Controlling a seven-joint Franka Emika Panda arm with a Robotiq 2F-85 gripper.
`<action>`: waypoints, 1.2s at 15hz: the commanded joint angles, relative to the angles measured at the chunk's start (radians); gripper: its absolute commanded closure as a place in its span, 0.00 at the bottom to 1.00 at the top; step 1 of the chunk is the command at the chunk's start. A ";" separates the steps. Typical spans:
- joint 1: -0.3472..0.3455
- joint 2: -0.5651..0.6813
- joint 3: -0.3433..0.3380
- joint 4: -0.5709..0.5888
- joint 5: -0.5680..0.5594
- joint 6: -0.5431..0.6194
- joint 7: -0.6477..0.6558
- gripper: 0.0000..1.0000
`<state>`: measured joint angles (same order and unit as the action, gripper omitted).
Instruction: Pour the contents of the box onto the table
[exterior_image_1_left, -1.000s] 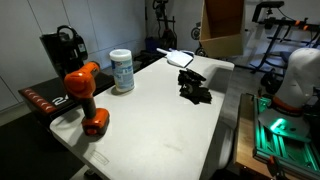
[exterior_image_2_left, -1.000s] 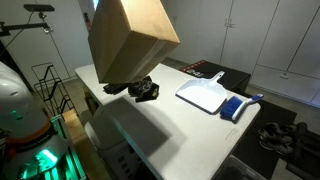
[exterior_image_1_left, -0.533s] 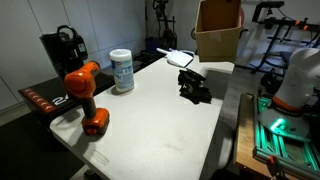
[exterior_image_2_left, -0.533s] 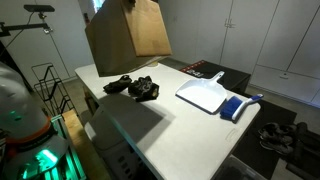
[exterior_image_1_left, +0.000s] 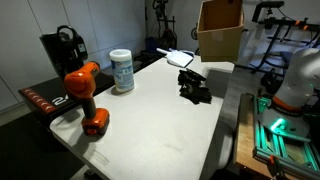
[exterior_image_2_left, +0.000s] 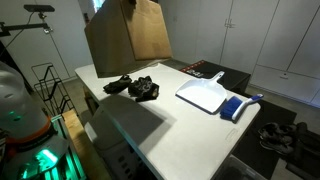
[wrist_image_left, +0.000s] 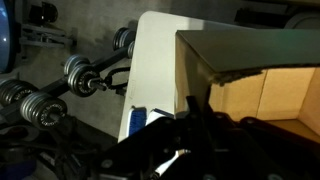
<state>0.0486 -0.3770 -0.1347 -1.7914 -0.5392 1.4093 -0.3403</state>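
Observation:
A brown cardboard box (exterior_image_1_left: 220, 28) hangs in the air above the far end of the white table (exterior_image_1_left: 160, 125). In both exterior views it hangs roughly upright; it shows large at the upper left in the other one (exterior_image_2_left: 128, 40). A heap of black items (exterior_image_1_left: 193, 87) lies on the table just below it (exterior_image_2_left: 140, 88). In the wrist view my gripper (wrist_image_left: 192, 112) is a dark shape shut on the box's wall (wrist_image_left: 250, 95), with the open brown inside beside it. The fingers are hidden in both exterior views.
An orange drill (exterior_image_1_left: 83, 95), a white canister (exterior_image_1_left: 122, 71) and a black machine (exterior_image_1_left: 62, 48) stand on one side of the table. A white dustpan (exterior_image_2_left: 205, 95) and a blue brush (exterior_image_2_left: 235, 107) lie at another end. Dumbbells (wrist_image_left: 80, 75) lie on the floor.
A second ago the box was tipped over the black heap. It swung back to roughly upright and has held still for the last half second.

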 joint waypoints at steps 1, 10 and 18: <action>-0.034 0.026 -0.006 0.020 0.026 0.012 -0.040 0.99; -0.080 0.210 -0.080 0.140 0.337 0.135 -0.098 0.99; -0.107 0.416 -0.043 0.274 0.527 0.230 -0.093 0.99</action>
<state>-0.0253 -0.0461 -0.1959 -1.6080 -0.1176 1.6785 -0.4113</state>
